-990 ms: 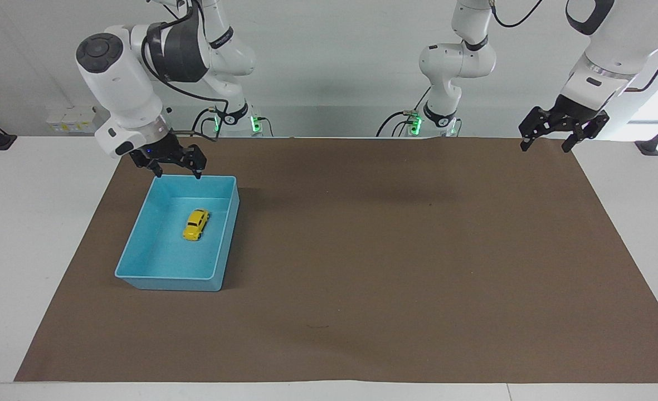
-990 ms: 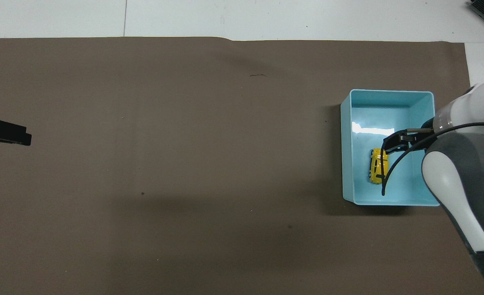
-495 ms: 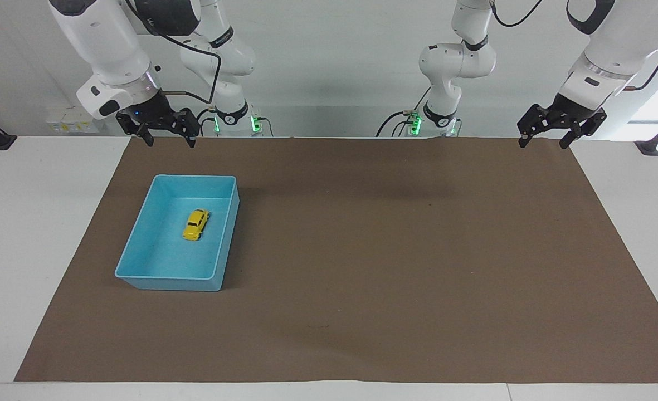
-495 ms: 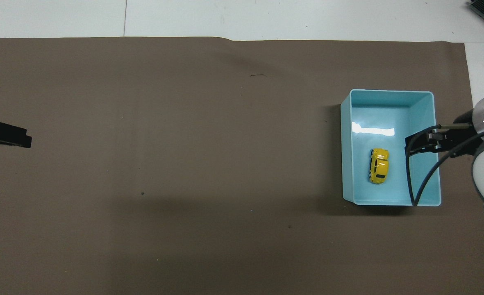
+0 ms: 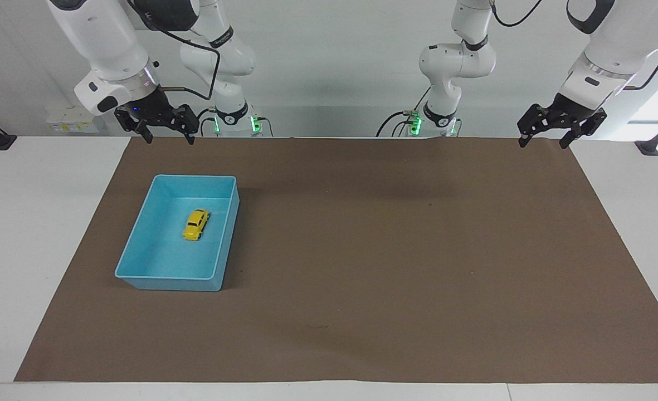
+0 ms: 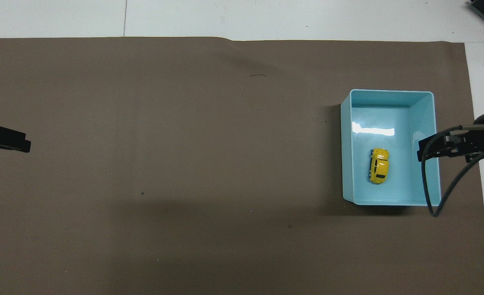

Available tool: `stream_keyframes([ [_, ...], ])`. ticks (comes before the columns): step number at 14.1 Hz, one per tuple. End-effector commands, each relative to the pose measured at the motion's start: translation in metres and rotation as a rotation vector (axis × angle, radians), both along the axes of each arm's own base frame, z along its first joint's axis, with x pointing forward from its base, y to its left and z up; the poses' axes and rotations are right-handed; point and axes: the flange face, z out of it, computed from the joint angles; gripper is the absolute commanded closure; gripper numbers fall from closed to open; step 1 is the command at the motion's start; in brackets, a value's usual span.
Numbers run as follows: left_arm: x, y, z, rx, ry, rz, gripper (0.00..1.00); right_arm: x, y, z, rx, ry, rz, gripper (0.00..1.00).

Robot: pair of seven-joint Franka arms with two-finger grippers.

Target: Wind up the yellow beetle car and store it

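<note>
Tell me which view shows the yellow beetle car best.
The overhead view: the yellow beetle car is seen from straight above, whole, lying lengthwise on the floor of the blue bin with nothing over it. The facing view shows the same car smaller and slantwise, but confirms it rests in the bin, clear of both raised grippers.

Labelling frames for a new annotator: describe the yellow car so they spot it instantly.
Start at the brown mat covering the table, then find the light blue bin at the right arm's end. The yellow beetle car sits on the bin's floor, alone, the only bright yellow thing there.
</note>
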Motion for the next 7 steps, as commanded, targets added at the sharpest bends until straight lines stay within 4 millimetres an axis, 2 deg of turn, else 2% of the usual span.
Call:
stream_keyframes([
  [1, -0.0065, 0.0044, 0.0038, 0.012, 0.007, 0.002, 0.00, -0.0013, -0.0005, -0.0027, 0.024, -0.007, 0.016, 0.00],
  [7, -0.0065, 0.0036, 0.0038, 0.012, 0.007, 0.001, 0.00, -0.0016, -0.0003, -0.0010, 0.024, -0.017, 0.017, 0.00],
])
